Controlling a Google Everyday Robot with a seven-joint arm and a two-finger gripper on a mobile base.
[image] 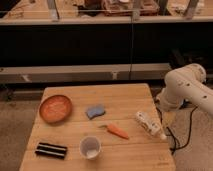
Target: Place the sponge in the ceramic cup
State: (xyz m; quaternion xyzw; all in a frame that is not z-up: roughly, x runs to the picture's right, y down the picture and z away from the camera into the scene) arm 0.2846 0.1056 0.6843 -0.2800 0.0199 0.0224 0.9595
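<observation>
Matt wood table [127, 100], soft-looking sponge [95, 111], glossy ceramic cup [90, 147], smooth plastic gripper [155, 129] at the table's right edge.

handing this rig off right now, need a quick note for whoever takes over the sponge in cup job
Pincer: high over the right side of the table, right of the carrot, well apart from the sponge.
Sponge: lying flat near the table's middle, just right of the orange plate.
Ceramic cup: upright near the front edge, nearer the camera than the sponge, no sponge in it. Black ridged block lies to its left.
Done: nothing yet, sponge not grasped.
Left: reach the sponge, grasp it, carry it over the cup, release.
</observation>
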